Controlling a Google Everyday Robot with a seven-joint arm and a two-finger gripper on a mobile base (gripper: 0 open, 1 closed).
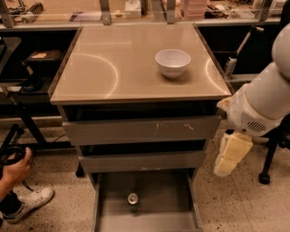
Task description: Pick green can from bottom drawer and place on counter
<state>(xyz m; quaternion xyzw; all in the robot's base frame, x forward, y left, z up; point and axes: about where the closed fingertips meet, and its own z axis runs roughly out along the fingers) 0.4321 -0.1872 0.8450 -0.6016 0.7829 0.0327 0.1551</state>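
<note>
The green can [132, 199] stands upright on the floor of the open bottom drawer [163, 195], near the middle, with its silver top facing up. The beige counter [113, 68] tops the cabinet above it. My gripper [232, 153] is the cream part that hangs down from the white arm [263, 102] at the right. It sits outside the cabinet's right side, level with the middle drawer, above and to the right of the can, and holds nothing that I can see.
A white bowl [172, 62] sits on the counter right of centre, nearer the front. Two wider grey drawers [140, 130] stand slightly open above the bottom one. A person's hand [16, 167] and shoe [29, 204] are at the lower left. A chair base [267, 172] stands at the right, a cluttered bench [136, 9] behind.
</note>
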